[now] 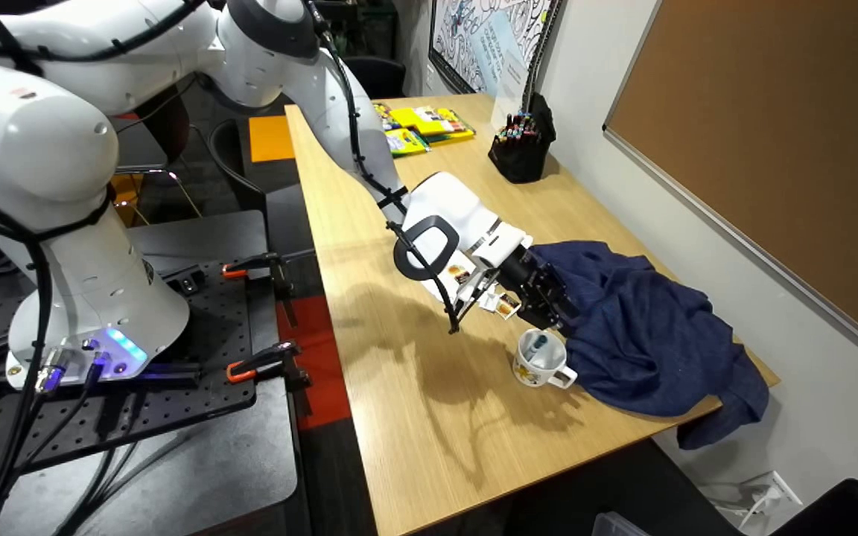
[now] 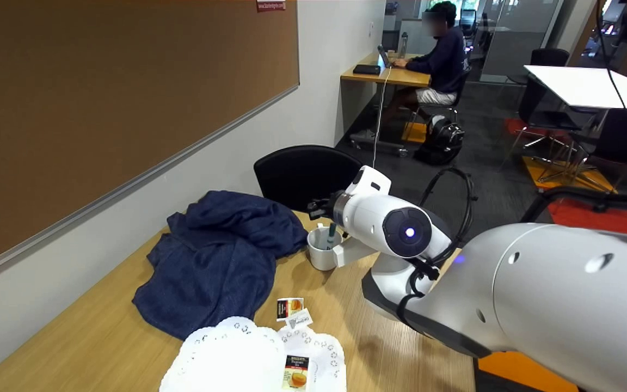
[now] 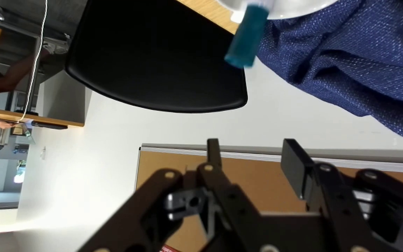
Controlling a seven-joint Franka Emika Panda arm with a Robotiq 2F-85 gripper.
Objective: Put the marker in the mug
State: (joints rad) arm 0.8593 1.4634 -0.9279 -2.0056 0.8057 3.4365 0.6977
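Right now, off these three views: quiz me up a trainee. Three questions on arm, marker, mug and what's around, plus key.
1. True or false: the marker is inside the mug.

2. Multiple choice. The gripper is:
A) shut on the marker
B) open, with nothing between its fingers
C) shut on the mug

3. Fill in the missing word: beside the mug lies a crumpled, dark blue ____.

Key:
1. True; its bluish-green end shows at the mug's opening.
2. B; the wrist view shows a gap between the fingers.
3. Cloth.
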